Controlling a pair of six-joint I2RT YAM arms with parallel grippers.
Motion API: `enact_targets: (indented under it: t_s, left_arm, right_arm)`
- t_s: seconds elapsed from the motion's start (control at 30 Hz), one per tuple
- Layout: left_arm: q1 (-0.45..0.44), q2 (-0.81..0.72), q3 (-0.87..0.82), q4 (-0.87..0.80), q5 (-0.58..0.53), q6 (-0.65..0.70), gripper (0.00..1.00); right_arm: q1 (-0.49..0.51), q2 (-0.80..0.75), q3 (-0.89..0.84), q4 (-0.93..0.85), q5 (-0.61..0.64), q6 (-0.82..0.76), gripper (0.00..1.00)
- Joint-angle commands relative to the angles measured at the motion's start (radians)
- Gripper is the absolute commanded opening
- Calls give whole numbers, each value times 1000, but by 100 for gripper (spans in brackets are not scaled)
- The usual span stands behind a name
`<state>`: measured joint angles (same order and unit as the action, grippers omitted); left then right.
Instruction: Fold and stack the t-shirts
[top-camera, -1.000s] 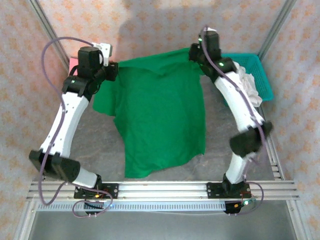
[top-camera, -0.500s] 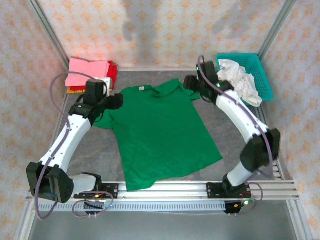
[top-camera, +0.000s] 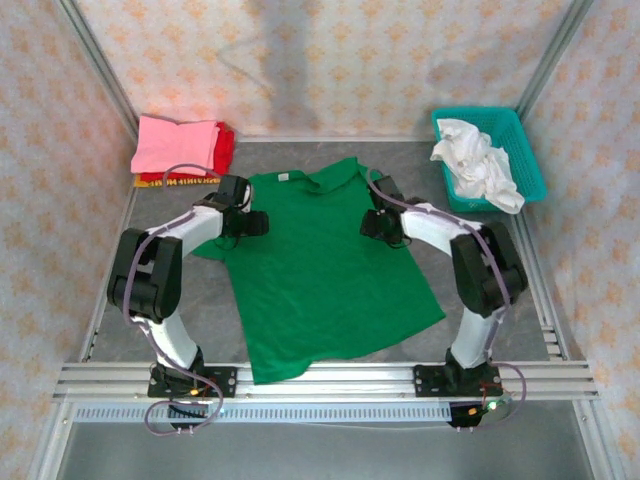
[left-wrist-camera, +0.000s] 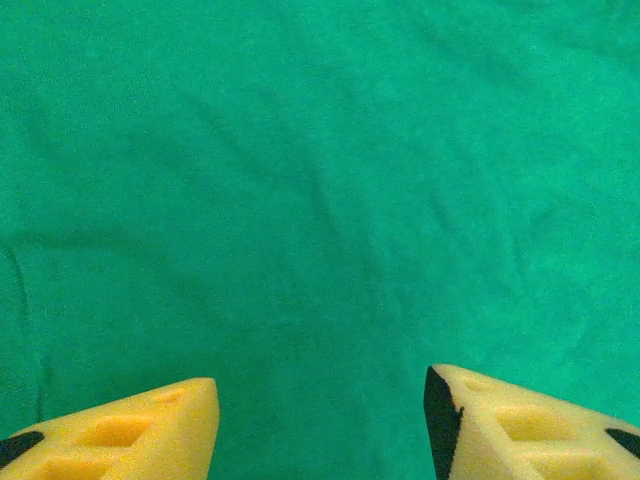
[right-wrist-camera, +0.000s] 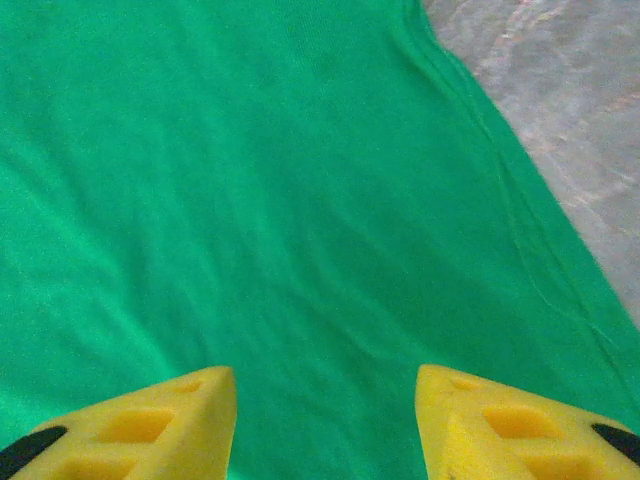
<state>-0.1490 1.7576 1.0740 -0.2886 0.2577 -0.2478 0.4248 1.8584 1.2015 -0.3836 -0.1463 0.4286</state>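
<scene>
A large bright green t-shirt (top-camera: 320, 270) lies spread flat in the middle of the table, collar toward the back. My left gripper (top-camera: 252, 222) hangs over its left shoulder, open, with only green cloth (left-wrist-camera: 320, 200) between the yellow fingertips (left-wrist-camera: 150, 430). Over the right shoulder my right gripper (top-camera: 375, 225) is open too, above the shirt (right-wrist-camera: 280, 200) near its side seam. A folded stack, pink t-shirt (top-camera: 175, 145) on top with a red t-shirt (top-camera: 226, 145) and a yellow-orange edge beneath, sits at the back left.
A teal basket (top-camera: 522, 140) at the back right holds crumpled white cloth (top-camera: 478, 165). Grey tabletop (right-wrist-camera: 570, 110) shows beside the shirt's edge. Patterned walls and metal frame rails enclose the table; the arm bases stand on the front rail (top-camera: 320, 380).
Both arms came down and drew back toward the front. The green shirt, held up by its shoulders a second ago, now lies flat and released, with both grippers low over it.
</scene>
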Motion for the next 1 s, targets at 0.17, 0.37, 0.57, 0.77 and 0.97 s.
enact_targets:
  t_s: [0.17,0.37,0.57,0.77,0.97]
  left_arm:
    - [40,-98,-214,110,76,-190,51]
    - [-9,-262,-469,183,98,-337,47]
    - [-160,-578,-675,172,24,-534,41]
    - [-208,-984,-663,-63,-130,-525,45]
    - [-205,-956,-451,-98,-198,-307,54]
  right_arm:
    - [-13,231,187,57,14,66,50]
    - [-48,430,423,45,-39,70,49]
    - [-42,667,905,-73,-220,-37,49]
    - [-32,776,1332,-211,-257,-73,49]
    - [-31,527,1168,-272,-215,-102,52]
